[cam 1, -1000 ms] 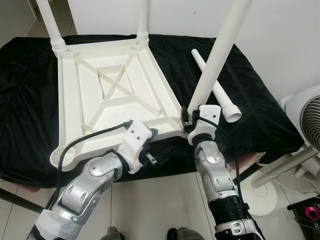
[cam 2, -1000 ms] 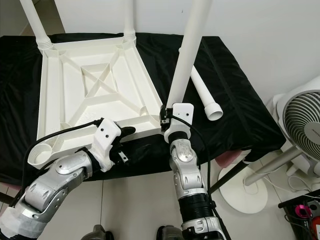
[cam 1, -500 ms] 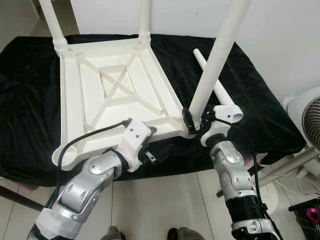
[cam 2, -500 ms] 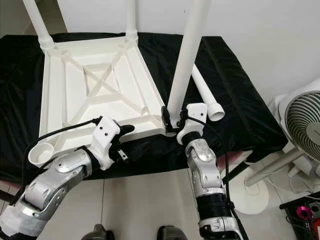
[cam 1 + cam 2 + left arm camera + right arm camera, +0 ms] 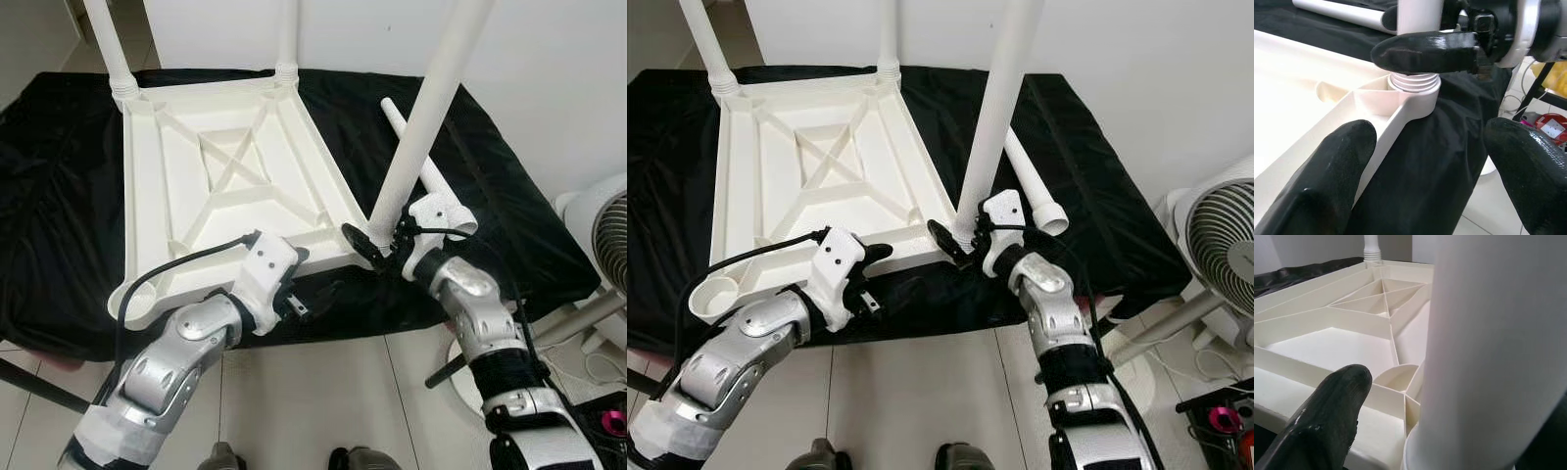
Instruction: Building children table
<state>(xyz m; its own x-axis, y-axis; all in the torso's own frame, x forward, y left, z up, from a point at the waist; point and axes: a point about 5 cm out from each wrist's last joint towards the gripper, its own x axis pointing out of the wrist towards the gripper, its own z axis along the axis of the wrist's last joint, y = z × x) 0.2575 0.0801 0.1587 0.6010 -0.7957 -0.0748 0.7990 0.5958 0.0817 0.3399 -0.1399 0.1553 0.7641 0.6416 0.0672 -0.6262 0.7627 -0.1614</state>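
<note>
The white table top (image 5: 235, 186) lies upside down on a black cloth (image 5: 59, 196). Two legs (image 5: 108, 39) (image 5: 286, 34) stand in its far corners, and a third leg (image 5: 421, 117) stands in the near right corner. My right gripper (image 5: 377, 237) reaches in from the right around that leg's base, open. In the right wrist view a gap shows between one finger (image 5: 1327, 421) and the leg (image 5: 1498, 342). My left gripper (image 5: 1435, 161) is open at the top's near edge, beside that corner's threaded collar (image 5: 1413, 85). A loose leg (image 5: 1029, 176) lies on the cloth. The near left socket (image 5: 132, 299) holds nothing.
A white standing fan (image 5: 1225, 255) is at the right, close to my right arm. Tiled floor (image 5: 323, 392) lies below the near edge of the clothed surface. A wall rises behind it.
My right wrist has swung around the leg's base, from in front of it to its right side. The left arm has stayed at the near edge.
</note>
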